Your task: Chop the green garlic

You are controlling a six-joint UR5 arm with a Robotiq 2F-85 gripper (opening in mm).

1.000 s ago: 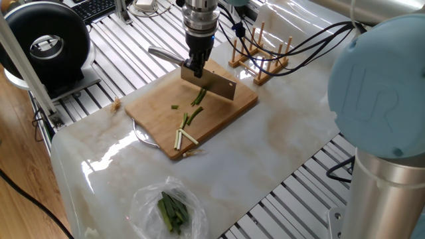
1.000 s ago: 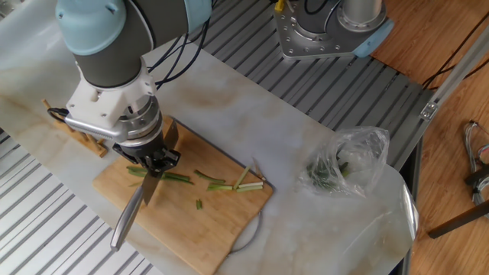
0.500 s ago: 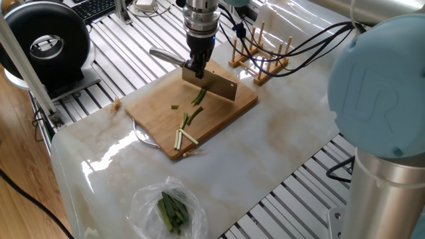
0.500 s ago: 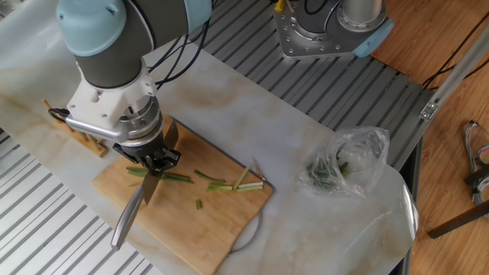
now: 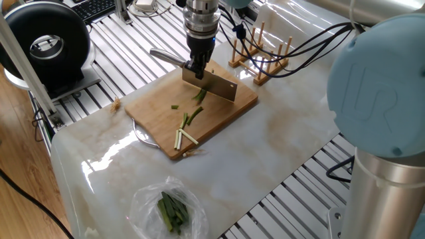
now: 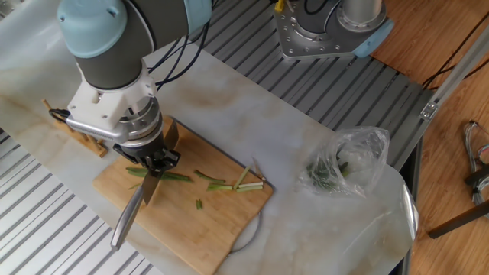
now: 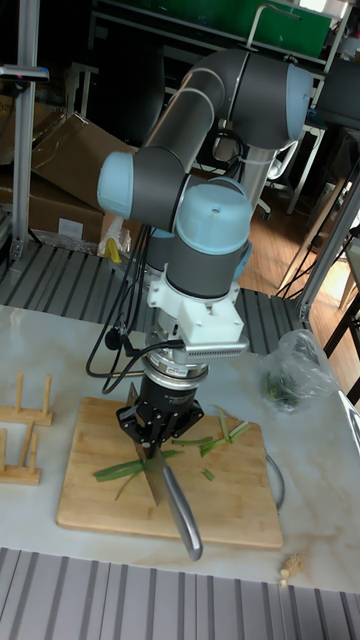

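Note:
My gripper (image 5: 196,67) (image 6: 157,162) (image 7: 157,428) is shut on a steel cleaver, gripping it where the blade (image 5: 216,84) meets the handle (image 6: 128,216). The blade stands on edge over the far part of the bamboo cutting board (image 5: 149,99) (image 6: 221,221) (image 7: 90,500). The green garlic lies on the board as cut sticks: green pieces (image 5: 198,97) (image 6: 180,177) right at the blade, and pale white sticks (image 5: 182,137) (image 6: 246,183) nearer the board's front. In the tall view a longer green length (image 7: 125,468) runs under the blade.
A clear plastic bag of dark green leaves (image 5: 171,211) (image 6: 345,163) (image 7: 290,378) lies on the marble top away from the board. A wooden peg rack (image 5: 261,56) (image 6: 72,126) (image 7: 20,412) stands just past the board. Cables and a black round device (image 5: 45,41) sit behind.

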